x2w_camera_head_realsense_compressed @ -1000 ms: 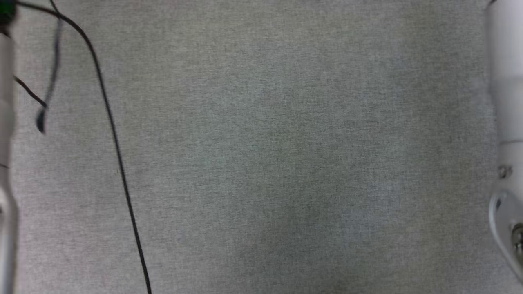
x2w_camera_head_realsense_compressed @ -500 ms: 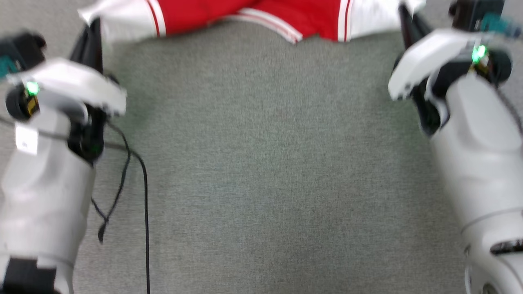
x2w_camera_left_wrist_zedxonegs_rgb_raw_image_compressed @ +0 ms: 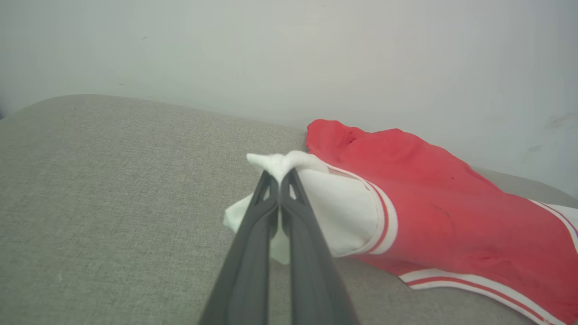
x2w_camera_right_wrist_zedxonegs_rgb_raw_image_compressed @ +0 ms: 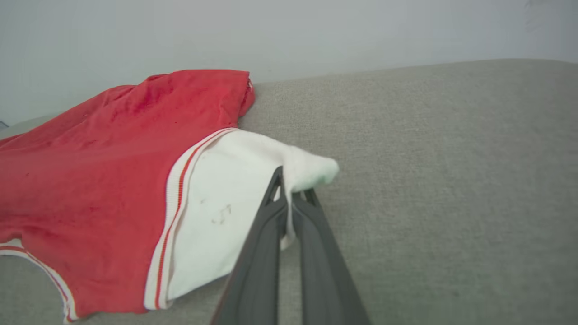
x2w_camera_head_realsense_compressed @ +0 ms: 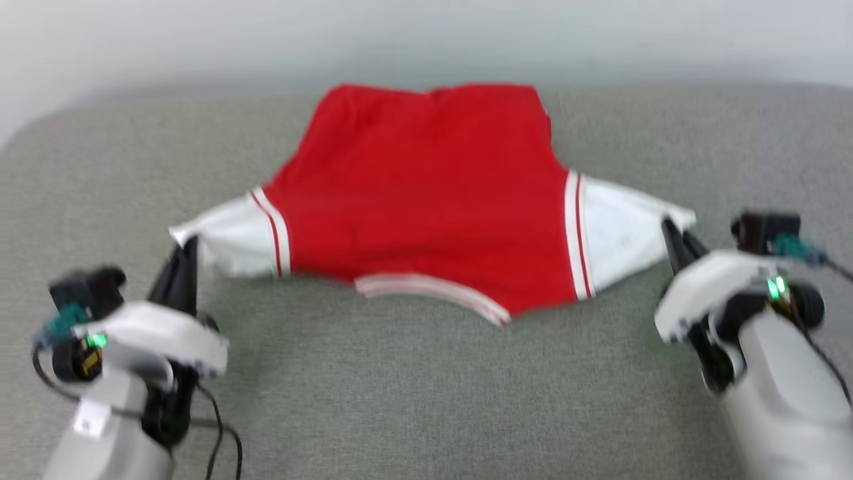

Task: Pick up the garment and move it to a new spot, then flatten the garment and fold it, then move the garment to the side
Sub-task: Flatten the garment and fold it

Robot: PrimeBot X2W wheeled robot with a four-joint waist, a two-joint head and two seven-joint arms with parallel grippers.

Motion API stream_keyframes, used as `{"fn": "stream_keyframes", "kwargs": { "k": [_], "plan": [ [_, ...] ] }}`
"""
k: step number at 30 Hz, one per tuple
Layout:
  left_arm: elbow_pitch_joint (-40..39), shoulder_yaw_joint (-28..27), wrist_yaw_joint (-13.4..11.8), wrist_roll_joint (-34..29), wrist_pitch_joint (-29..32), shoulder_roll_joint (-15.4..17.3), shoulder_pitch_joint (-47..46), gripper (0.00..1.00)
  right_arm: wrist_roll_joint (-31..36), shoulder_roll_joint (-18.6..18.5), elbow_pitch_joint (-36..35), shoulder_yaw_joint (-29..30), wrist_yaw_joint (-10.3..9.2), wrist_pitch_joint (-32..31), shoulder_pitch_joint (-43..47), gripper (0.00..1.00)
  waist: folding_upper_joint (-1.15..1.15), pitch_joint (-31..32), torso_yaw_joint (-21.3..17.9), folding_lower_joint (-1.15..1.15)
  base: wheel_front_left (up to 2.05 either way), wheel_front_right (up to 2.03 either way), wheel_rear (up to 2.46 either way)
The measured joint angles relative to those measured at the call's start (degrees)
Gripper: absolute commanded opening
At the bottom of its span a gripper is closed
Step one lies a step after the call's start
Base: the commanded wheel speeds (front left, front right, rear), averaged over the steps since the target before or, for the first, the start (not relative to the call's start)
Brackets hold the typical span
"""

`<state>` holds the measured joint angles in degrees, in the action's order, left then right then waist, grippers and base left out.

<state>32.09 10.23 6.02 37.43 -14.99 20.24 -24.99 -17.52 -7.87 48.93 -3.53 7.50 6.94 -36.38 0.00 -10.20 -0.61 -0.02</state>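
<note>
The garment (x2w_camera_head_realsense_compressed: pixel 426 193) is a red shirt with white sleeves and red-and-white stripe trim, spread on the grey cloth surface with its collar toward me. My left gripper (x2w_camera_head_realsense_compressed: pixel 188 245) is shut on the tip of the white sleeve at the left (x2w_camera_left_wrist_zedxonegs_rgb_raw_image_compressed: pixel 316 198). My right gripper (x2w_camera_head_realsense_compressed: pixel 668 228) is shut on the tip of the other white sleeve (x2w_camera_right_wrist_zedxonegs_rgb_raw_image_compressed: pixel 235 203). Both sleeves are stretched outward and slightly lifted. The plain red face is up; no lettering shows.
The grey fabric surface (x2w_camera_head_realsense_compressed: pixel 426 400) stretches wide in front of the shirt. A pale wall (x2w_camera_head_realsense_compressed: pixel 426 33) rises right behind the surface's back edge, close to the shirt's far hem. A black cable (x2w_camera_head_realsense_compressed: pixel 223 440) hangs by my left arm.
The head camera has swung up from the bare grey cloth, so the whole shirt and the wall have come into view. Both grippers stay shut on the sleeve tips.
</note>
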Motion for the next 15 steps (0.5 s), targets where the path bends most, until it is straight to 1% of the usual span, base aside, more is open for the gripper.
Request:
{"fn": "stream_keyframes", "kwargs": {
  "k": [4,8,11,15],
  "plan": [
    [-4.6,0.0,-1.8,0.0,0.4,0.3,7.6,0.0,-1.0,-1.3,-7.2,1.7,0.01,-3.1,9.3,0.0,0.0,3.4,0.8,0.0,0.0,0.0,0.0],
    [-11.3,-0.6,-4.8,0.1,2.2,1.4,15.5,0.0,-0.2,-1.3,-17.3,5.2,0.02,-7.4,19.2,0.0,0.0,6.2,1.3,0.0,0.0,0.0,0.0],
    [-16.4,-1.1,-7.2,0.4,4.0,2.2,21.1,0.0,1.3,-0.4,-25.8,8.9,0.03,-11.5,27.3,0.0,0.0,8.0,1.6,0.0,0.0,0.0,0.0],
    [-22.5,-1.0,-10.2,1.0,6.2,1.9,28.7,0.0,3.0,2.3,-36.6,13.0,0.04,-17.7,37.8,0.0,0.0,9.7,2.1,0.0,0.0,0.0,0.0]
  ]
}}
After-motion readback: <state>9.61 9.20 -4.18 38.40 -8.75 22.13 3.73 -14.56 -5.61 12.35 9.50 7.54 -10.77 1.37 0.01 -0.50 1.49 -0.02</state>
